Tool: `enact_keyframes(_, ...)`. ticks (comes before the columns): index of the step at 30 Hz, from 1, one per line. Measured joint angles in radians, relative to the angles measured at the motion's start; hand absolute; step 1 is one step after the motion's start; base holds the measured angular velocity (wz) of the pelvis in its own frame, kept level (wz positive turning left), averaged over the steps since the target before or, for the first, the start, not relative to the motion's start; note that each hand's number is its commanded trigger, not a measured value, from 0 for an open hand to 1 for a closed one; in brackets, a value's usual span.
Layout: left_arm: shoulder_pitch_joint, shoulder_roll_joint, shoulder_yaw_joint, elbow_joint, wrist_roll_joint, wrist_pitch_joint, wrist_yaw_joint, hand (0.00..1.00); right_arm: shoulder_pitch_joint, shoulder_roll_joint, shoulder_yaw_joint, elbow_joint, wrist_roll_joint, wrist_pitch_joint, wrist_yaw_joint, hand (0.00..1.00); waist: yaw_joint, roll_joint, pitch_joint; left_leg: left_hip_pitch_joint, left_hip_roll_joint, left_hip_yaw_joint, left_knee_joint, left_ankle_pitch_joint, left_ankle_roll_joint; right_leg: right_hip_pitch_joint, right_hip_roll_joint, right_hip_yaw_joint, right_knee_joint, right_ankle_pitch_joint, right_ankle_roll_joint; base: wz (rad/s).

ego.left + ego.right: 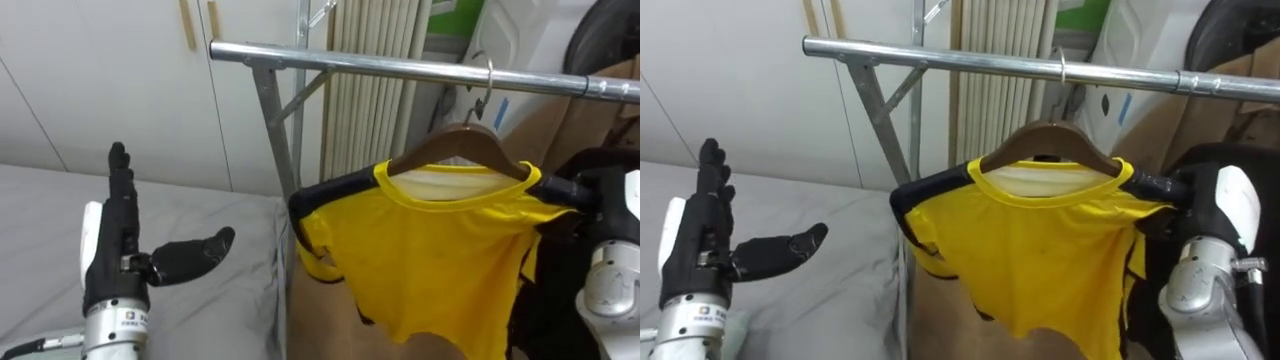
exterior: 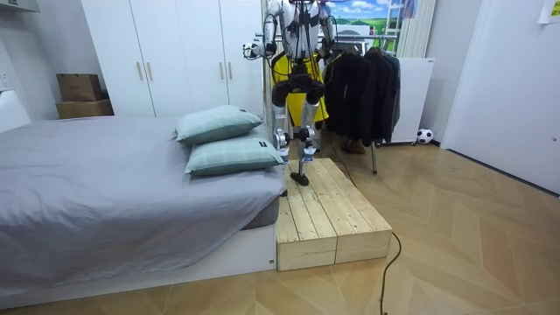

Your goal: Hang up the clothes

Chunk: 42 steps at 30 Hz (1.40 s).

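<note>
Left eye view: yellow T-shirt [image 1: 440, 250] on wooden hanger [image 1: 465, 145], its hook over the metal clothes rail [image 1: 380, 65]. Left hand [image 1: 118, 250] raised above grey bed [image 1: 200, 270], fingers straight, thumb spread, empty.

Room view: robot stands on wooden platform [image 2: 337, 223] beside the bed, facing the rail; dark garments [image 2: 363, 87] hang alongside.

Right eye view: right hand [image 1: 1218, 205] at the shirt's shoulder; its grip cannot be told.

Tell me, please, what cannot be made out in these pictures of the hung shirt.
1. Right hand, eye views: whether it grips the yellow shirt is hidden by the shirt's shoulder.
2. Rail, eye views: its right end is cut off by the picture edge.
3. Hanger, room view: hidden behind the robot.
</note>
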Motion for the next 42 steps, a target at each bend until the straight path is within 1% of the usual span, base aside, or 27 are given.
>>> enact_keyframes(2, -0.001, 0.0, 0.0, -0.006, -0.001, 0.0, -0.009, 0.0, 0.002, 0.0, 0.0, 0.0, -0.003, 0.0, 0.0, 1.0, 0.0, 0.003, -0.0019, 0.004, 0.0, 0.0, 0.0, 0.0, 0.0, 0.004, 0.0, 0.001, 0.002, -0.003, -0.001, 0.0)
enact_keyframes(4, -0.001, 0.0, 0.0, -0.014, -0.031, -0.001, -0.014, 0.0, 0.002, 0.0, 0.0, 0.0, -0.005, 0.0, 0.0, 1.0, -0.001, 0.006, -0.0036, 0.007, 0.0, 0.0, 0.0, 0.0, 0.0, 0.006, 0.001, 0.005, 0.002, -0.004, -0.001, -0.05)
enact_keyframes(9, -0.001, 0.001, 0.006, -0.016, -0.069, -0.002, -0.026, 0.0, 0.007, 0.0, 0.0, 0.0, -0.024, 0.0, -0.002, 1.0, 0.0, 0.006, -0.0038, 0.008, 0.0, -0.001, 0.0, 0.0, 0.0, 0.005, 0.002, 0.008, 0.003, -0.004, -0.001, -0.02)
enact_keyframes(12, -0.001, 0.001, 0.007, -0.016, -0.079, -0.011, -0.035, 0.0, 0.007, 0.0, -0.001, 0.0, -0.041, -0.005, -0.002, 1.0, 0.0, 0.005, -0.0039, 0.007, 0.0, -0.001, 0.0, 0.0, 0.0, 0.005, 0.003, 0.009, 0.002, -0.004, 0.0, 0.0)
enact_keyframes(15, -0.001, 0.001, 0.026, -0.016, -0.08, -0.024, -0.034, 0.0, 0.007, 0.0, -0.002, -0.003, -0.044, -0.016, -0.007, 1.0, 0.001, 0.005, -0.004, 0.008, 0.0, 0.001, 0.0, 0.0, 0.0, 0.005, 0.003, 0.009, 0.002, -0.004, -0.001, 0.0)
enact_keyframes(17, 0.0, 0.003, 0.041, -0.016, -0.079, -0.027, -0.029, 0.0, 0.013, -0.002, -0.003, -0.02, -0.044, -0.016, -0.022, 1.0, 0.003, 0.006, -0.004, 0.008, 0.0, 0.0, 0.0, 0.0, 0.0, 0.006, 0.003, 0.008, 0.001, -0.005, -0.001, 0.0)
enact_keyframes(20, 0.007, 0.003, 0.066, -0.005, -0.079, -0.036, -0.002, 0.0, 0.02, -0.007, -0.002, -0.035, -0.044, -0.024, -0.035, 1.0, 0.009, 0.006, -0.0039, 0.017, 0.001, 0.0, 0.0, 0.0, 0.0, 0.015, 0.003, 0.009, 0.0, -0.005, -0.003, -0.01)
enact_keyframes(22, 0.009, 0.001, 0.074, 0.036, -0.079, -0.048, 0.016, 0.0, 0.028, -0.02, -0.003, -0.034, -0.039, -0.024, -0.036, 1.0, 0.029, 0.008, -0.0041, 0.035, 0.0, 0.0, -0.002, 0.0, 0.0, 0.03, 0.004, 0.014, 0.0, -0.008, -0.004, -0.06)
enact_keyframes(24, 0.019, 0.001, 0.091, 0.087, -0.079, -0.06, 0.017, 0.0, 0.032, -0.022, -0.004, -0.028, -0.034, -0.024, -0.036, 1.0, 0.031, 0.009, -0.0037, 0.048, 0.0, -0.001, -0.002, 0.0, 0.0, 0.041, 0.004, 0.014, 0.0, -0.012, -0.005, 0.0)
enact_keyframes(26, 0.029, 0.0, 0.114, 0.133, -0.079, -0.06, 0.029, 0.0, 0.038, -0.022, -0.005, -0.028, -0.033, -0.024, -0.036, 1.0, 0.033, 0.008, -0.0037, 0.052, 0.0, -0.002, -0.002, 0.0, 0.0, 0.041, 0.005, 0.015, 0.0, -0.018, -0.004, 0.0)
enact_keyframes(28, 0.042, -0.004, 0.141, 0.181, -0.108, -0.06, 0.048, 0.0, 0.038, -0.022, -0.007, -0.028, -0.005, -0.024, -0.036, 1.0, 0.034, 0.01, -0.0035, 0.05, -0.001, 0.003, -0.003, 0.0, 0.0, 0.041, 0.005, 0.018, 0.003, -0.019, -0.004, 0.0)
enact_keyframes(31, 0.062, -0.004, 0.159, 0.201, -0.142, -0.06, 0.061, 0.0, 0.042, -0.023, -0.015, -0.028, 0.043, -0.024, -0.035, 1.0, 0.031, 0.01, -0.0035, 0.051, 0.0, 0.004, -0.003, 0.0, 0.0, 0.037, 0.006, 0.013, 0.003, -0.019, -0.005, 0.01)
enact_keyframes(34, 0.072, -0.004, 0.162, 0.203, -0.15, -0.06, 0.082, 0.0, 0.059, -0.023, -0.018, -0.027, 0.089, -0.024, -0.026, 1.0, 0.032, 0.01, -0.0037, 0.052, 0.0, 0.005, -0.003, 0.0, 0.0, 0.038, 0.006, 0.01, 0.002, -0.02, -0.007, 0.01)
enact_keyframes(37, 0.073, -0.004, 0.162, 0.203, -0.152, -0.06, 0.082, 0.0, 0.091, -0.023, -0.018, -0.027, 0.121, -0.024, -0.002, 1.0, 0.034, 0.01, -0.0037, 0.054, 0.001, 0.005, -0.003, 0.0, 0.0, 0.042, 0.005, 0.009, 0.007, -0.022, -0.01, 0.01)
enact_keyframes(42, 0.073, -0.004, 0.166, 0.204, -0.154, -0.06, 0.08, 0.0, 0.098, -0.029, -0.018, 0.016, 0.193, -0.024, 0.024, 1.0, 0.044, 0.01, -0.0036, 0.054, 0.001, 0.004, -0.003, 0.0, 0.0, 0.041, 0.007, 0.011, 0.021, -0.029, -0.013, -0.03)
